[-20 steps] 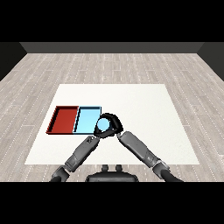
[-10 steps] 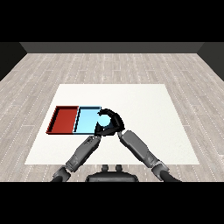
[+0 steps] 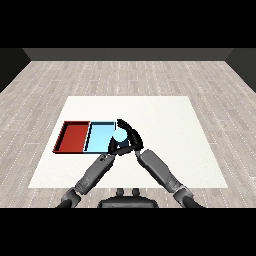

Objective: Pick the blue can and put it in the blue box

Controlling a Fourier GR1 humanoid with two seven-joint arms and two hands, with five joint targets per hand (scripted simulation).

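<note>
Head view: right robot hand [image 3: 131, 137] curls round the blue can [image 3: 119, 136] at the light blue tray's [image 3: 98, 137] right edge.

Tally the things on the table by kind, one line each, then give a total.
Trays: 2, the red tray and the light blue tray
Cans: 1, the blue can, held in the right hand at the blue tray's right edge
Total: 3

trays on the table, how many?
2. The red tray lies at the left; the light blue tray sits directly against its right side, with the right hand and the blue can at its right edge.
</note>
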